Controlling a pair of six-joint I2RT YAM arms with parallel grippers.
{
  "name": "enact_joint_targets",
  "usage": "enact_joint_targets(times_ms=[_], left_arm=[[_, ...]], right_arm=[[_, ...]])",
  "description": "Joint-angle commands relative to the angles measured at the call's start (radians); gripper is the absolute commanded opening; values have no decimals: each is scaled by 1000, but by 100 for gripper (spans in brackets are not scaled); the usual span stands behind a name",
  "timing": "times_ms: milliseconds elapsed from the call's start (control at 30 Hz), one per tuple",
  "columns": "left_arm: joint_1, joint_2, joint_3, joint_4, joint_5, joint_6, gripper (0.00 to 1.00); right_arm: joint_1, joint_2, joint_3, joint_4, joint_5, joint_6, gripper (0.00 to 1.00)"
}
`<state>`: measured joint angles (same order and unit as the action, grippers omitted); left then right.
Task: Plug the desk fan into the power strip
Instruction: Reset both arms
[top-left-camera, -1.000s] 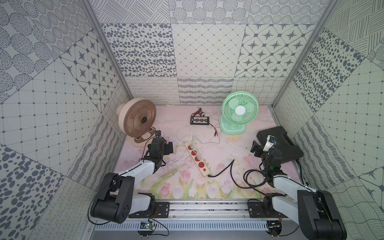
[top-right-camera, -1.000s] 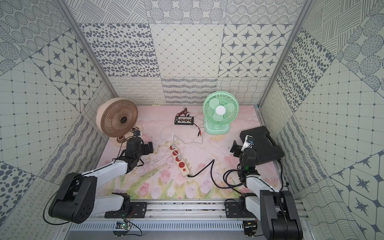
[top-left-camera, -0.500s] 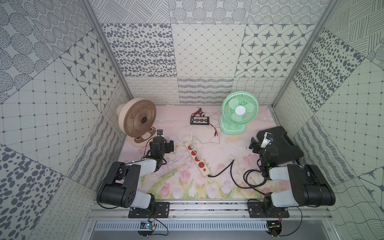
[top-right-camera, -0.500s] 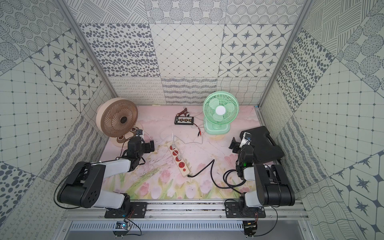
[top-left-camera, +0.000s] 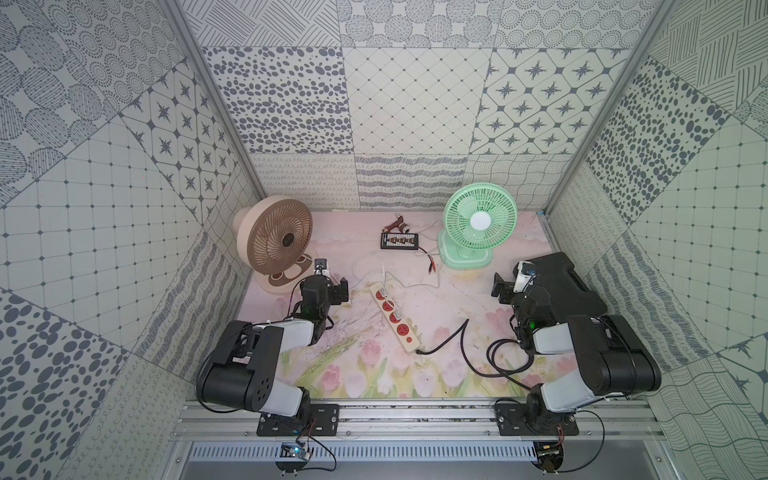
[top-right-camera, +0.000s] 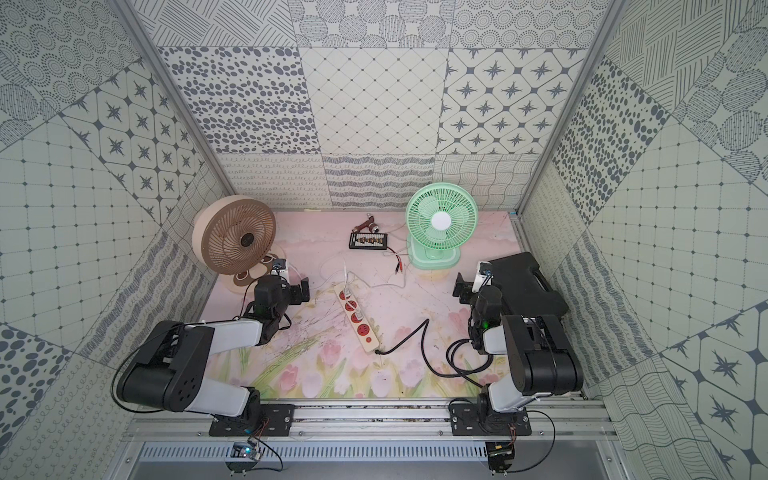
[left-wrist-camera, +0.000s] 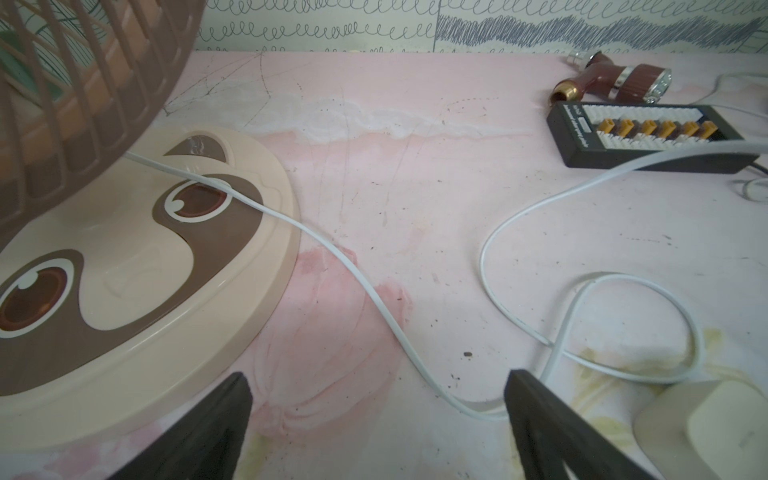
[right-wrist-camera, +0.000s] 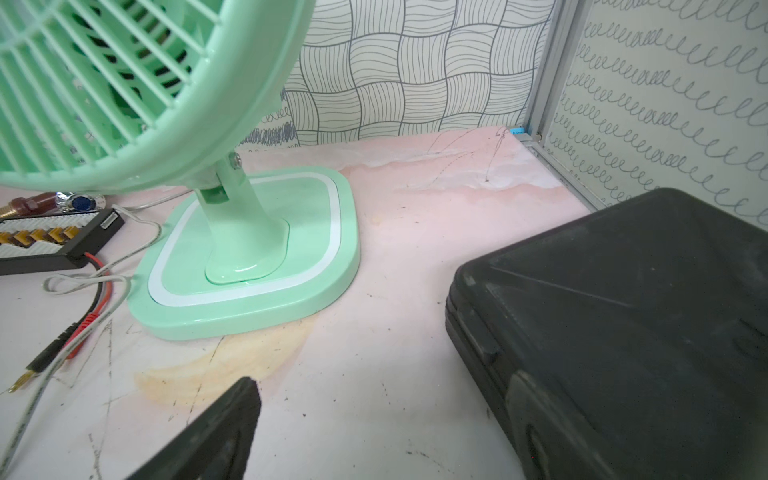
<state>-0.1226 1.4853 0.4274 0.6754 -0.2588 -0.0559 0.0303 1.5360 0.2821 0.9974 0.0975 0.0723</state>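
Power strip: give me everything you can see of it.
The power strip is a long cream bar, plastic-looking, lying flat and diagonal mid-way across the pink floral tabletop. Four round red sockets run along it in a row. A small red button sits at the near end, where a black cord leaves and curls away. Thin white cables reach its far end; whether a plug is seated there is unclear.

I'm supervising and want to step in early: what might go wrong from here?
The white cord crossing the brown fan's base lies right at the open left gripper; a move might snag it. Red and black leads lie beside a pale cord by the green fan; tugging may drag them.
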Motion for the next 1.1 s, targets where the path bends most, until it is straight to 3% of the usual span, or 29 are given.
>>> enact_joint_targets(times_ms=[0,467,667,1067], left_arm=[[5,8,-18,116,27,29,99],[6,26,-39,164,66,40,99],[66,95,-29,211,190,24,99],[68,88,-22,181,197,15,99]], right_arm=[[5,5,36,-3,-31,-32,97],[27,12,123,-156,-59,-70,97],[25,14,126,-160,-57,-65,97],[23,14,128,-161,-60,-63,97]])
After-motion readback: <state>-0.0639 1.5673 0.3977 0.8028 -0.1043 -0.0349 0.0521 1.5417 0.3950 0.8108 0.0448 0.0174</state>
